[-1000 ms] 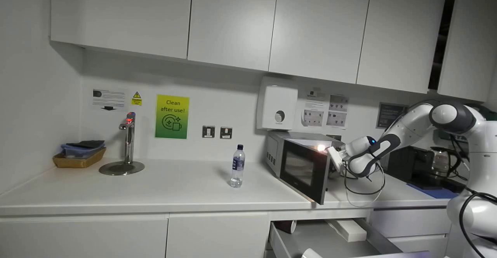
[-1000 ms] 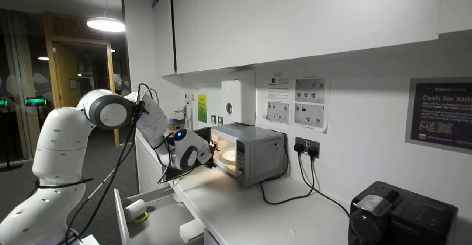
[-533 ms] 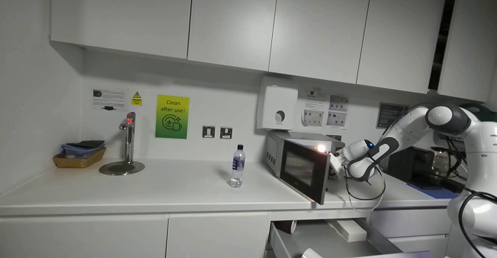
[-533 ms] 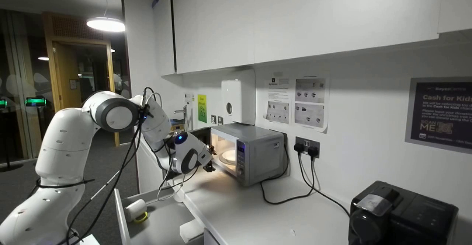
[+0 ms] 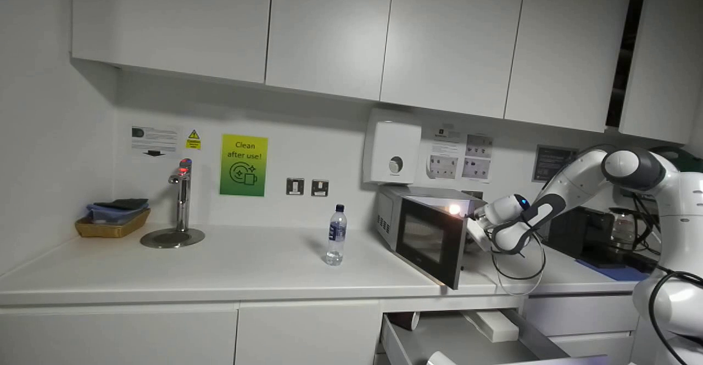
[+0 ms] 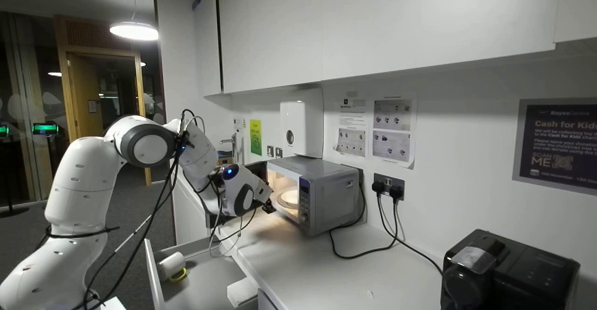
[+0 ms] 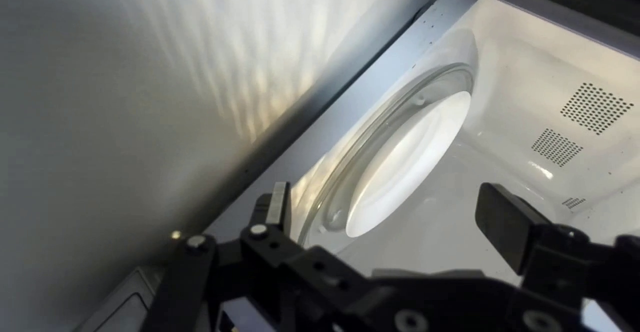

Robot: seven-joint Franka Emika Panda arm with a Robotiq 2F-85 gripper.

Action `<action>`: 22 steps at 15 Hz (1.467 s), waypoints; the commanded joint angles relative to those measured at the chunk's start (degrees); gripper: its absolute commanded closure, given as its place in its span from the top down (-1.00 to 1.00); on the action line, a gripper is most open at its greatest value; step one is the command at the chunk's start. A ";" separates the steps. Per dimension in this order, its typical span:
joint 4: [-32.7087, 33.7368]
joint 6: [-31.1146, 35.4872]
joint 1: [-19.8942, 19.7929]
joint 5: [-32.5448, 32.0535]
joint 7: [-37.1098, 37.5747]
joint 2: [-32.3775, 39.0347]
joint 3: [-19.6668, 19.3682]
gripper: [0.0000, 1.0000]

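- Points with the pincer [image 7: 385, 197] toward the lit mouth of the microwave [image 6: 333, 196]; has the two dark fingers [image 7: 500, 217] wide apart, with large gap between them.
- Seen through this gap, in the wrist view: white plate [image 7: 407, 167], lying on the round glass turntable [image 7: 380, 137] inside the microwave.
- With the pincer just before the mouth; cannot tell whether touching the microwave.
- In an exterior view, with the pincer partly behind the door [image 5: 423, 244] of the microwave, swung outward.
- Under the microwave: white table [image 5: 230, 266], with warm light on it in front of the mouth.
- On this table also: upright bottle [image 5: 336, 239], near the microwave; well apart from it, tap [image 5: 184, 200] and basket [image 5: 107, 231] with blue and dark things inside.
- On the other side of the microwave: black machine [image 6: 508, 272].
- Below the table, in both exterior views: drawer [image 6: 210, 282] pulled out, with white mug [image 6: 171, 264] on its side, yellow at the handle, and white box [image 6: 242, 291].
- On the wall: white dispenser [image 5: 391, 145] above the microwave, and green-yellow sign [image 5: 243, 164] with words "Clean after use!".
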 commanded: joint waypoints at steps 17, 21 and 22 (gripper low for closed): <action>11.63 -0.08 14.62 -0.49 -19.53 6.05 -15.46 1.00; 12.91 0.98 19.61 1.86 -19.22 7.11 -20.24 1.00; 13.20 1.36 20.96 2.78 -18.96 7.42 -21.53 1.00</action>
